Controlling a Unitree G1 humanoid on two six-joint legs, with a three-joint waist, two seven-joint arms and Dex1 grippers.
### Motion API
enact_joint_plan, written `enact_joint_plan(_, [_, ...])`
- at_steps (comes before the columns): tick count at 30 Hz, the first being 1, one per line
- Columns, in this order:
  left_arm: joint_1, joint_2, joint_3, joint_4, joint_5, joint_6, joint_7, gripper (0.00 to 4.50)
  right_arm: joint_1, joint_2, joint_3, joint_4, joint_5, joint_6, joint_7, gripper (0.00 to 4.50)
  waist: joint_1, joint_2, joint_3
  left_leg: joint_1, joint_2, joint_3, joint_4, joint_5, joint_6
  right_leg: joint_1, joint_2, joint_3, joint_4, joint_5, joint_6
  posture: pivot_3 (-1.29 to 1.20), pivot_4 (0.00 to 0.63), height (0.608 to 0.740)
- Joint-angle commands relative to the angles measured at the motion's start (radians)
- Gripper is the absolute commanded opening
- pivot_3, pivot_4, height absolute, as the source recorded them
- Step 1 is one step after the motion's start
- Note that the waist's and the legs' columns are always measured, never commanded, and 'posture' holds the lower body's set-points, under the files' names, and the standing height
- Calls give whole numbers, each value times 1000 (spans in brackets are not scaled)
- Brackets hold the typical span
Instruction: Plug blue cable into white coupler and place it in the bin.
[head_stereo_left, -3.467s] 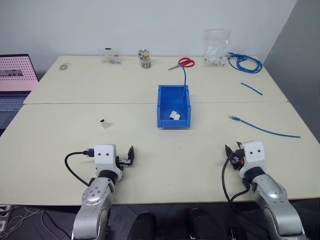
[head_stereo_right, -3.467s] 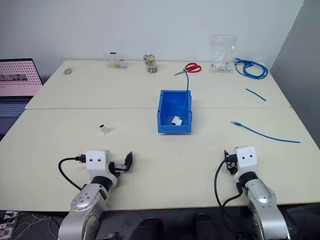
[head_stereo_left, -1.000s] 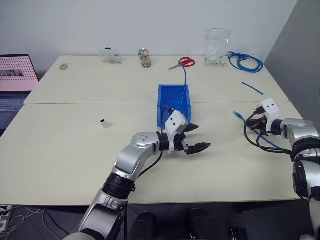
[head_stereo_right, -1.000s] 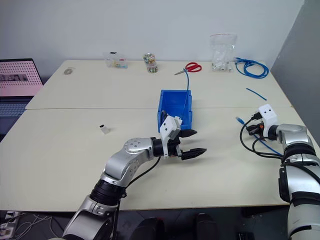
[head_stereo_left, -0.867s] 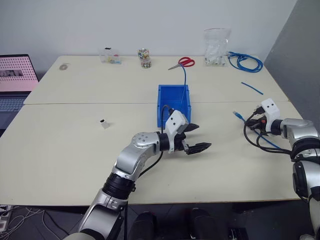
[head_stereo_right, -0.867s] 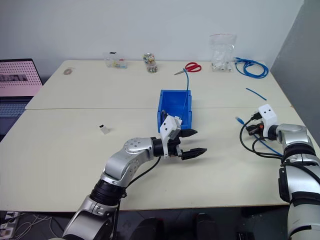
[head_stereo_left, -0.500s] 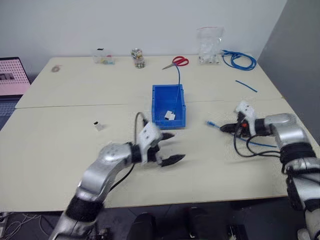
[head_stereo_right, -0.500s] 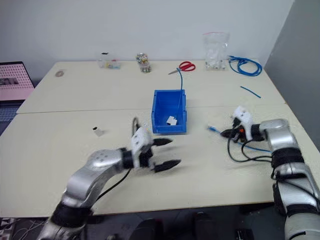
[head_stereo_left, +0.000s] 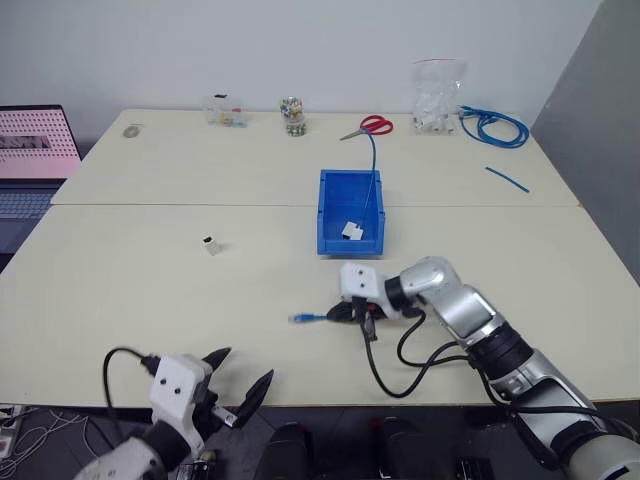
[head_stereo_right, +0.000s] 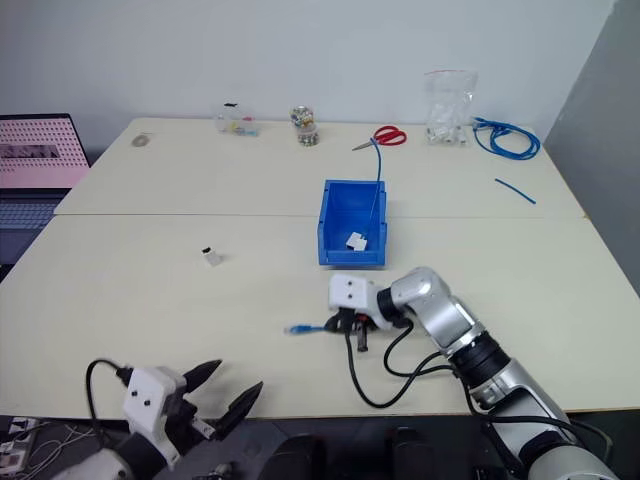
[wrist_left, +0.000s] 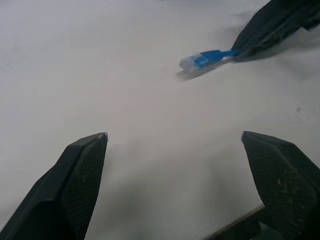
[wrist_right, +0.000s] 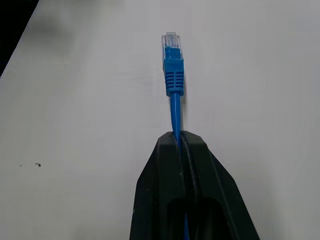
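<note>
On the desk (head_stereo_left: 150, 260) in front of you, your right pincer (head_stereo_left: 343, 312) sits near the middle, just short of the bin's near wall, its two black fingers pressed together on the blue cable (wrist_right: 173, 75) a short way behind the plug. The clear plug end (head_stereo_left: 300, 318) sticks out past the fingertips toward your left, low over the desk top; you cannot tell whether it touches the surface. The right wrist view shows the cable running straight out from between the closed fingers (wrist_right: 165, 170).

Your left pincer (head_stereo_left: 238, 388) hangs at the near left edge of the desk with its fingers spread wide and nothing between them. From its wrist view the plug lies beyond the two open fingertips (wrist_left: 85, 160), well apart from them.

The bin (head_stereo_left: 331, 243) stands past the middle of the desk, and a small white coupler (head_stereo_left: 351, 230) lies inside it with another blue cable (head_stereo_left: 372, 160) trailing out over the far wall. A second small white coupler (head_stereo_left: 210, 245) sits on the open desk to the left of the bin.
</note>
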Motion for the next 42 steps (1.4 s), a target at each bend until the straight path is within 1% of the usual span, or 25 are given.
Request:
enact_joint_plan(1, [4,-14,-46,-70,20,-34,40,4500,6,-20,17,11,-23,-45,1,855,-2,0,0,0,0,0,0,0,0,0,0,0,0,-1,1,0,150,740])
enact_joint_plan(3, [-13,-7,-53,-64,21,-32,47,4500,12,-18,7,18,-19,-48,-9,1295,-5,0,0,1,1,1,0,0,0,0,1,-1,0,-3,-2,0,150,740])
enact_joint_plan(6, [-65,28,-38,-31,-4,-8,28,4500,28,-11,-27,-5,2,-27,-35,2081,-6,0,0,2,2,0,-1,0,0,0,4,-1,1,-3,-1,0,150,740])
enact_joint_plan(8, [-134,83,-3,3,-48,20,-13,4500,55,1,-97,-77,83,90,-46,2434,-4,0,0,2,2,-1,-1,0,0,0,7,-1,2,-3,-1,0,150,740])
enact_joint_plan(10, [-218,170,35,53,-101,55,-83,4500,96,-7,-180,-186,164,209,-64,2914,-1,0,0,1,3,-2,-1,0,0,0,9,-1,3,-3,-1,0,150,740])
enact_joint_plan(13, [-358,328,35,152,-153,92,-225,4500,177,-33,-320,-374,283,400,-117,3669,-3,0,0,0,3,-5,-1,0,0,0,10,-2,3,-3,-2,0,150,740])
enact_joint_plan(14, [-405,369,23,187,-167,107,-270,4500,202,-46,-358,-431,319,455,-130,3850,-3,0,0,1,4,-3,-1,0,0,0,10,-2,3,-3,-2,0,150,740])
enact_joint_plan(16, [-509,448,-37,283,-159,97,-372,4500,264,-84,-418,-545,384,530,-141,4358,-2,0,0,0,4,-4,-1,0,0,0,11,-3,2,-3,-2,0,150,740])
enact_joint_plan(17, [-567,475,-76,340,-147,83,-424,4500,300,-101,-444,-596,416,563,-146,4470,-3,0,0,1,3,-3,-1,0,0,0,11,-3,3,-3,-1,0,150,740])
enact_joint_plan(19, [-661,507,-150,439,-118,49,-512,4500,360,-127,-478,-666,464,610,-164,4470,-2,0,0,1,3,-2,-2,0,0,0,10,-3,2,-3,-1,0,150,740])
enact_joint_plan(21, [-742,518,-223,542,-77,-6,-588,4500,416,-151,-489,-707,473,613,-193,4470,-5,0,0,1,3,-1,-2,0,0,0,11,-3,2,-3,-1,0,150,740])
enact_joint_plan(23, [-828,503,-299,672,-24,-74,-650,4500,470,-169,-499,-735,466,595,-231,4470,-8,0,0,1,3,0,-2,0,0,-1,11,-2,2,-3,-1,0,150,740])
enact_joint_plan(26, [-930,465,-381,846,46,-190,-713,4500,502,-152,-531,-769,493,619,-300,4470,-9,0,0,1,3,1,-2,0,0,-1,12,-1,2,-2,0,0,150,740])
enact_joint_plan(30, [-1028,408,-421,1025,96,-297,-755,4500,536,-150,-568,-817,533,646,-357,4470,1,3,-2,1,3,0,-1,0,0,0,12,-2,3,-2,0,0,150,740])
enact_joint_plan(32, [-1055,386,-419,1067,85,-305,-773,4133,548,-149,-587,-831,555,661,-389,4500,7,3,-2,1,2,0,-1,0,0,0,11,-2,2,-2,1,0,150,740])
enact_joint_plan(33, [-1058,386,-421,1071,78,-308,-794,4020,550,-151,-595,-834,566,667,-401,4500,7,2,-2,1,2,0,-1,0,0,0,10,-2,2,-2,1,0,150,740])
enact_joint_plan(35, [-1055,387,-424,1078,73,-320,-820,3534,551,-155,-608,-839,583,676,-423,4500,6,2,-3,1,2,0,0,0,0,0,10,-1,2,-1,2,0,150,740])
enact_joint_plan(37, [-1051,389,-425,1083,77,-338,-831,3150,550,-162,-610,-840,593,678,-442,4500,1,2,-3,1,2,0,0,0,0,0,10,-1,2,-1,2,0,150,740])
enact_joint_plan(42, [-1027,389,-416,1042,56,-325,-829,2224,552,-187,-616,-839,622,677,-458,4500,-3,2,-3,1,3,0,-1,0,0,0,10,-1,2,-1,2,0,150,740])
